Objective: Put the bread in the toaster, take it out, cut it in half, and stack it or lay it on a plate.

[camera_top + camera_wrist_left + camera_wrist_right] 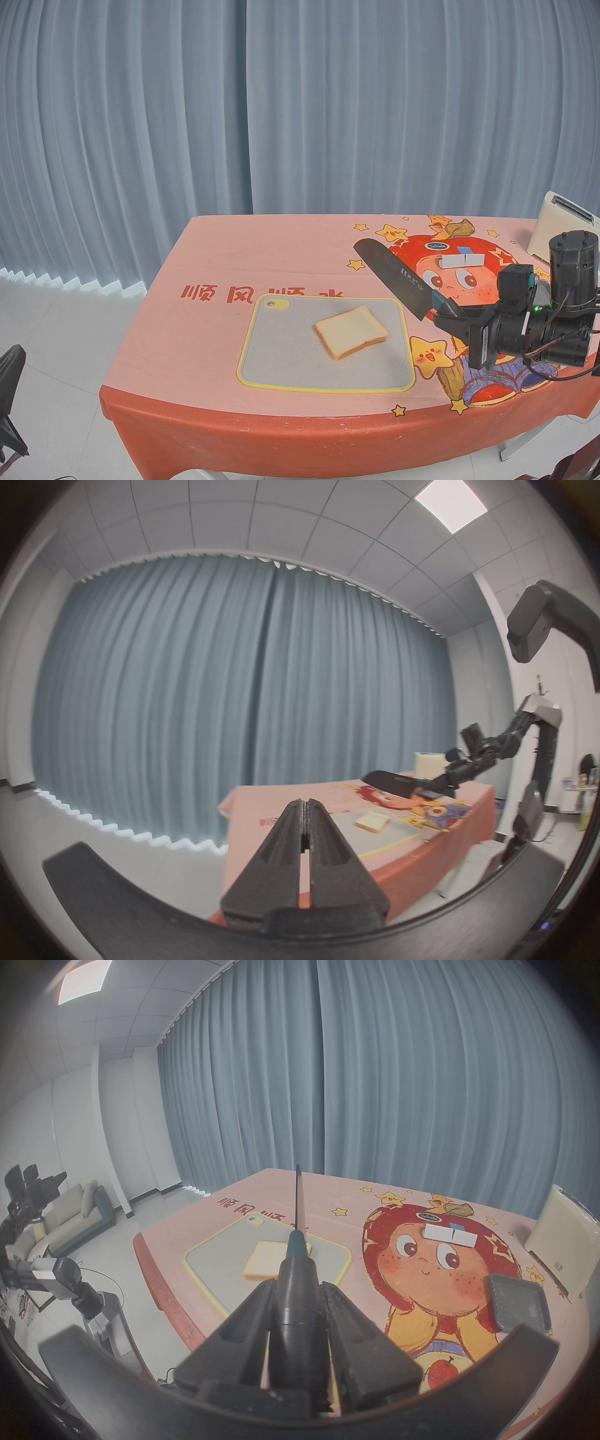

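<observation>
A slice of bread (351, 331) (270, 1259) lies flat on a grey cutting board with a yellow rim (281, 362) (219, 1260). My right gripper (445, 310) (297, 1291) is shut on the handle of a knife. Its dark blade (395, 275) (299, 1200) hangs in the air to the right of the board, pointing toward the table's back left. The cream toaster (558, 226) (565, 1241) stands at the far right. A dark square plate (519, 1302) lies near it. My left gripper (304, 805) is shut on nothing, well off the table's left side.
The pink tablecloth (250, 250) has a cartoon print on its right half with a small white and blue tag (461, 259) on it. Bare cloth lies behind and left of the board. Blue curtains hang behind the table.
</observation>
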Motion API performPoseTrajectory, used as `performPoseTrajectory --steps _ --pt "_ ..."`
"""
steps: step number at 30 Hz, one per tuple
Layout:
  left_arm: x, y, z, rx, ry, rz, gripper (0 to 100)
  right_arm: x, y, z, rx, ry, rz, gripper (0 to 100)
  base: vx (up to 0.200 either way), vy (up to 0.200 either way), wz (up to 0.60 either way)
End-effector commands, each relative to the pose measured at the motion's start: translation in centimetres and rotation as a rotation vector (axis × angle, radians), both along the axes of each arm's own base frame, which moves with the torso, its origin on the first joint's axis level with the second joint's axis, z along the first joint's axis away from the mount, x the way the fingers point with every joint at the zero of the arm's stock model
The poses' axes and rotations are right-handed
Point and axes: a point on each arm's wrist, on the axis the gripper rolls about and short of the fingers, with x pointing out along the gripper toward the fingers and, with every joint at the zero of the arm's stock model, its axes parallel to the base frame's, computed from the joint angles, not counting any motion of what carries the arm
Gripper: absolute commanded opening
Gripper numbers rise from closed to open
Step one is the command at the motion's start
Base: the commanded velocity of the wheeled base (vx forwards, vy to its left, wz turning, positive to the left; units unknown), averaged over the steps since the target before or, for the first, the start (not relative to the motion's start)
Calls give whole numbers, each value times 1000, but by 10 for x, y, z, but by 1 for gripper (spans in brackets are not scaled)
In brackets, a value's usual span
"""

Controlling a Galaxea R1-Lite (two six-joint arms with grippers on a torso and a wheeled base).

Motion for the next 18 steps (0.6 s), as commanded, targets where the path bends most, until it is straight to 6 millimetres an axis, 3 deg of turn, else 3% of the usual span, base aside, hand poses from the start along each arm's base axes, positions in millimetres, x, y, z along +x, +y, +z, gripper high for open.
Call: performPoseTrajectory --steps 1,5,10,14,16,17,18 --pt "43 -11 23 0 159 -179 0 1 7 -2 -5 7 22 0 0 0 0" --pt "66 -18 36 8 165 -282 0 -3 12 -3 -9 10 48 0 0 0 0" --pt "95 -23 53 7 149 -280 0 -5 17 -7 -24 22 74 0 0 0 0" --pt "135 -30 69 11 177 -279 0 -7 22 -5 -22 14 88 0 0 0 0" --pt "139 -31 69 14 179 -275 0 -7 22 -6 -23 16 88 0 0 0 0" --pt "166 -36 72 24 174 -287 0 -7 25 -10 -33 34 95 0 0 0 0" --pt "166 -36 72 24 174 -287 0 -7 25 -10 -33 34 95 0 0 0 0"
